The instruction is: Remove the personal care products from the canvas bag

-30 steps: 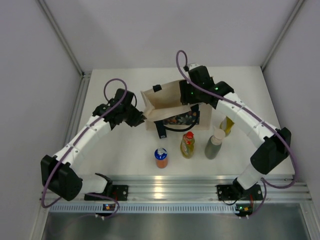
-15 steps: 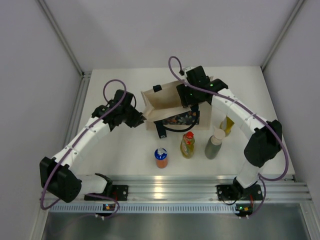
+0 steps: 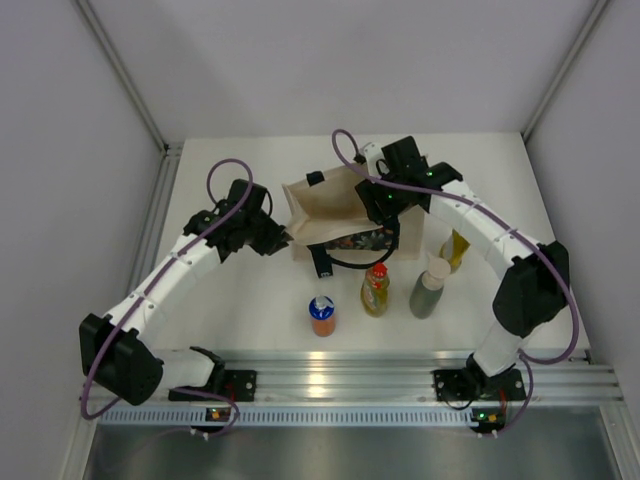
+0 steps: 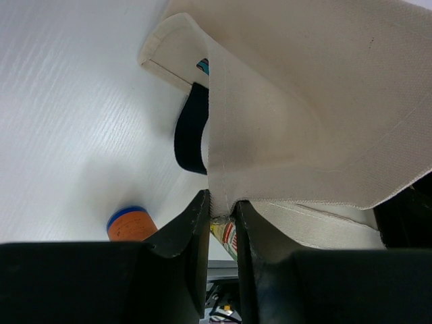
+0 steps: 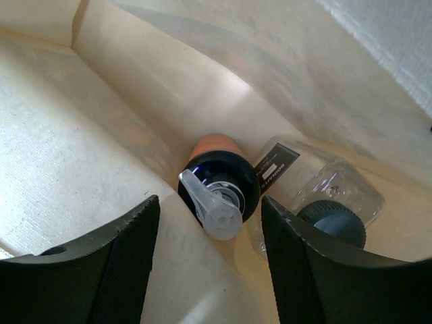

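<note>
The canvas bag (image 3: 325, 205) stands at the table's middle, mouth open, floral panel facing front. My left gripper (image 3: 285, 238) is shut on the bag's left rim (image 4: 223, 202) and holds it open. My right gripper (image 3: 385, 205) is open inside the bag's mouth, above an orange bottle with a dark cap and clear pump (image 5: 219, 189). A whitish bottle with a grey cap (image 5: 324, 196) lies beside it. Outside the bag stand an orange bottle with a blue cap (image 3: 322, 315), a yellow one with a red cap (image 3: 376, 290), a grey-green one with a beige cap (image 3: 430, 288) and another yellow one (image 3: 455, 250).
The bag's black handle (image 3: 320, 260) hangs down in front, also in the left wrist view (image 4: 192, 131). White walls close the table at left, right and back. A metal rail (image 3: 350, 385) runs along the near edge.
My right gripper has moved down and forward, deeper into the bag's mouth. The left gripper keeps its hold on the rim. The bottles on the table have not moved.
</note>
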You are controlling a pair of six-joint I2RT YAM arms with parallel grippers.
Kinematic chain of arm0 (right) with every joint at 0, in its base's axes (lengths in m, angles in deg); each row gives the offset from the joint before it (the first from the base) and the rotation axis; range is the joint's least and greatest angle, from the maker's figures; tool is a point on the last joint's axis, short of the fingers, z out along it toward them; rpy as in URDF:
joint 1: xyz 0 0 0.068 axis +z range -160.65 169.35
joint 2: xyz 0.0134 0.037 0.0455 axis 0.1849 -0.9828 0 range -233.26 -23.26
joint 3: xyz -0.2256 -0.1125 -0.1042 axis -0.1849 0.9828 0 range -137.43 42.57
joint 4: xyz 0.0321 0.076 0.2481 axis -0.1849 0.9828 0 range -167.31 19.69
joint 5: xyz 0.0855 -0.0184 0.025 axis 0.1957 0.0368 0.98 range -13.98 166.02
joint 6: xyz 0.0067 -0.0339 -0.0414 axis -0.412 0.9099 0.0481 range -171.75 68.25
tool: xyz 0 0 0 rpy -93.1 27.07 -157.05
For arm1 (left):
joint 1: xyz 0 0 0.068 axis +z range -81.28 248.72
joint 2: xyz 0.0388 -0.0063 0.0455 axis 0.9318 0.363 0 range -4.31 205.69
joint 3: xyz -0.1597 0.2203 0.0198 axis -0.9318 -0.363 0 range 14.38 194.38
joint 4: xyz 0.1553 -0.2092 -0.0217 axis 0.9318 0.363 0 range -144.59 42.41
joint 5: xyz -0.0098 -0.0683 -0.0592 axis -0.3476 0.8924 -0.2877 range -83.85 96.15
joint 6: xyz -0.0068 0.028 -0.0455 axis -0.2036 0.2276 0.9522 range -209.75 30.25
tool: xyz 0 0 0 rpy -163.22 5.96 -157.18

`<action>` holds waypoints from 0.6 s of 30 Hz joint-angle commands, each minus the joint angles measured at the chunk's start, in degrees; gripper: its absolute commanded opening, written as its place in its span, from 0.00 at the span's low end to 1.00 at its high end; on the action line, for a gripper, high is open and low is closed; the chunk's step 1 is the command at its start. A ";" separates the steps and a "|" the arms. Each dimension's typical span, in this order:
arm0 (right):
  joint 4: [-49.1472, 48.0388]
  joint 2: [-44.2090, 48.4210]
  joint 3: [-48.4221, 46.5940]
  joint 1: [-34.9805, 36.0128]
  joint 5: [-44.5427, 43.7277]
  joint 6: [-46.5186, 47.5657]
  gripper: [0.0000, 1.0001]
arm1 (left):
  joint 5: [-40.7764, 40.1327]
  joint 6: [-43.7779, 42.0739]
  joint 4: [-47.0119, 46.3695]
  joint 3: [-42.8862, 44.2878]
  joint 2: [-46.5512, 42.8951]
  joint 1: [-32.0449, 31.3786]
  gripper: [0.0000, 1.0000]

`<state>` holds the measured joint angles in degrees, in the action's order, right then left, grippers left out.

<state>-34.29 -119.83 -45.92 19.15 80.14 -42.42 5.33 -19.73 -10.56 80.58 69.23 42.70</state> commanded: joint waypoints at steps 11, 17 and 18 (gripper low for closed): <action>-4.70 -0.37 0.42 -0.54 1.50 5.53 0.35 | -0.06 -0.50 -1.32 0.52 0.29 0.27 0.00; -5.58 0.95 0.77 -0.62 3.35 5.36 0.04 | 0.20 -0.50 -1.32 0.69 0.82 0.27 0.00; -5.50 1.30 0.86 -0.62 3.79 5.18 0.00 | 0.12 -0.41 -1.32 0.69 0.82 0.27 0.00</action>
<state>-37.65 -119.92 -45.59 19.13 81.87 -37.79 5.29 -20.06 -10.62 80.58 69.36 42.72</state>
